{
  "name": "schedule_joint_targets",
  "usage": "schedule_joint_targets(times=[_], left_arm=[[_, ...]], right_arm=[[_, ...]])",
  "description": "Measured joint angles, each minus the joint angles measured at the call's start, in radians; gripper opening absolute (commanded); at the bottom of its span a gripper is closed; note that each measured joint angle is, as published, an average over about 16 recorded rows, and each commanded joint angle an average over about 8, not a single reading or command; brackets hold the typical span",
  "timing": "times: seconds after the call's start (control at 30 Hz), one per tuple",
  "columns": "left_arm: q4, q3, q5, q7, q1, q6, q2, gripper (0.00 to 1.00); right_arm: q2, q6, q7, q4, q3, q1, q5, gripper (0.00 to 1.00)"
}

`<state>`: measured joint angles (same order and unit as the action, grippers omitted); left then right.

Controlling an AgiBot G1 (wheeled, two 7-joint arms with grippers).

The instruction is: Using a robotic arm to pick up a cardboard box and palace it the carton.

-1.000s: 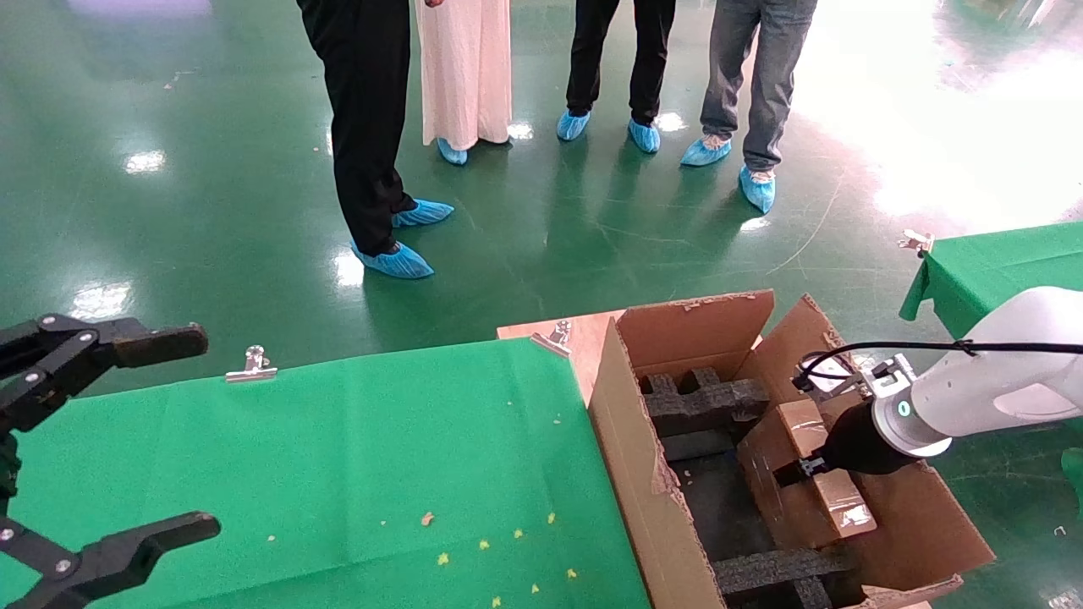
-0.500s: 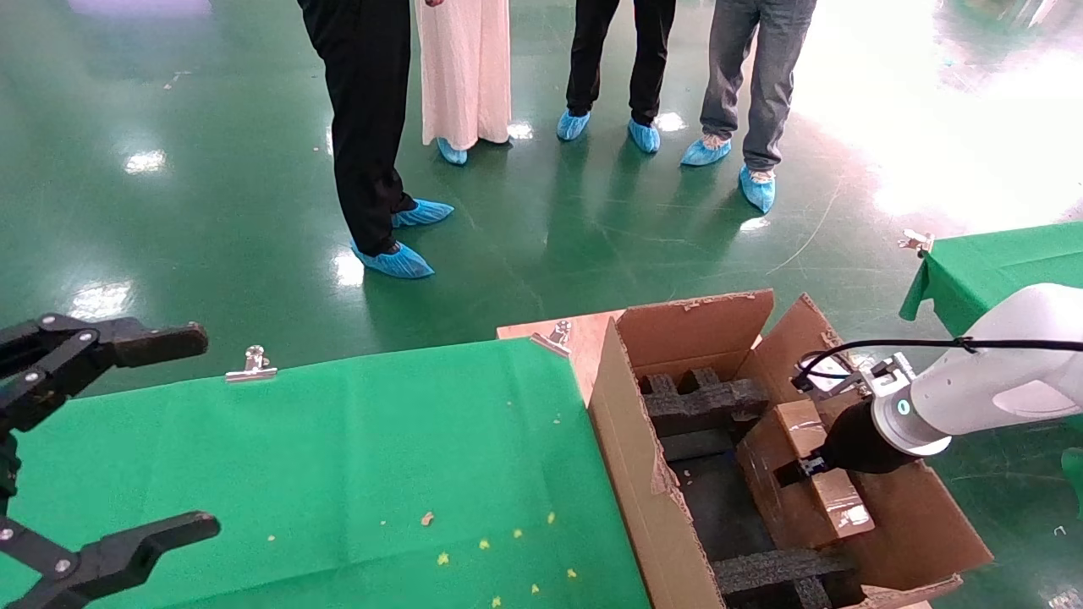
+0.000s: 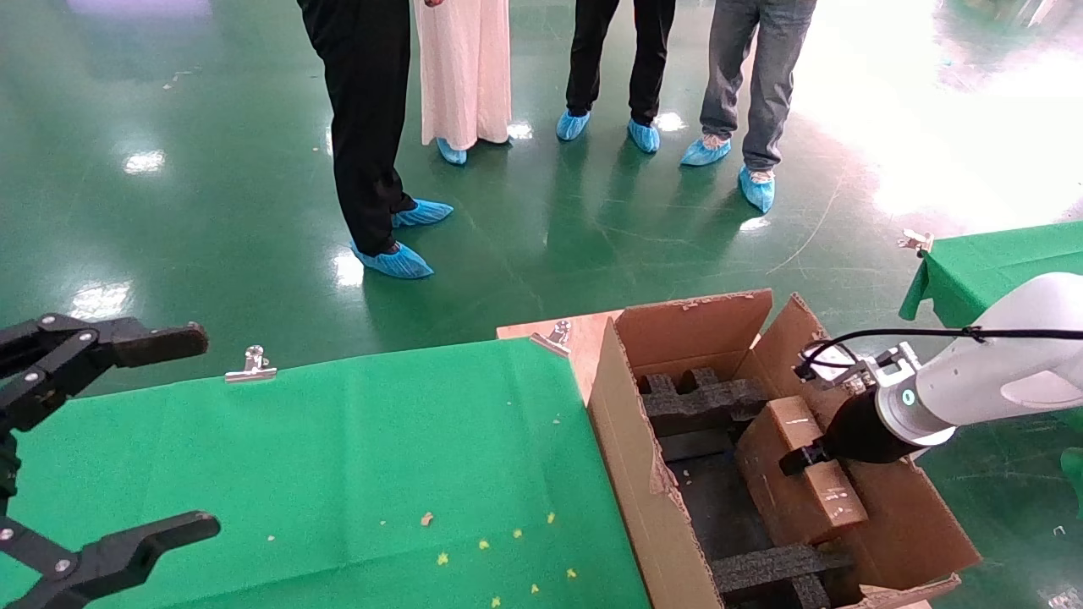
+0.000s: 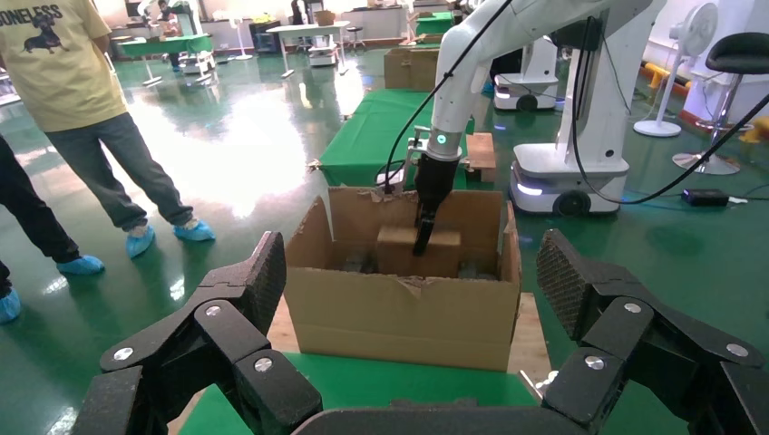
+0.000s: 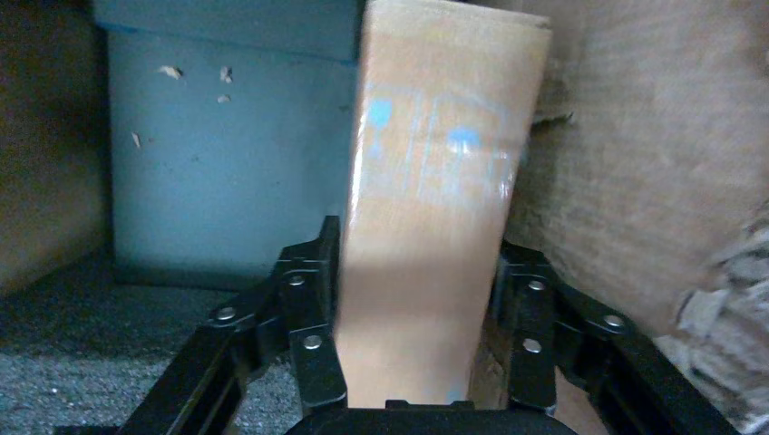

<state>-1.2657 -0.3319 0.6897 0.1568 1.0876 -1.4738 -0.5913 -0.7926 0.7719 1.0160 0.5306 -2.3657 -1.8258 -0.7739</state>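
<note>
The right end effector opens around the cardboard box inside the carton, tilted above black foam blocks. Released now, it could wedge crooked against them. The left end effector hangs spread over the tabletop.

My head camera looks down across the carton; my left wrist camera faces it from afar — my right wrist camera sits inside, close up.
</note>
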Motion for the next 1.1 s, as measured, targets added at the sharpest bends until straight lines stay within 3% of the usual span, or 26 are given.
schedule_joint_targets(times=[0.4, 1.1], left_arm=[[0.000, 0.000, 0.000, 0.000, 0.000, 0.000, 0.000, 1.00], [0.000, -0.001, -0.001, 0.000, 0.000, 0.000, 0.000, 1.00]], right_arm=[[0.013, -0.031, -0.001, 0.035, 0.011, -0.077, -0.010, 1.00], [0.101, -0.051, -0.083, 0.324, 0.136, -0.437, 0.029, 1.00]])
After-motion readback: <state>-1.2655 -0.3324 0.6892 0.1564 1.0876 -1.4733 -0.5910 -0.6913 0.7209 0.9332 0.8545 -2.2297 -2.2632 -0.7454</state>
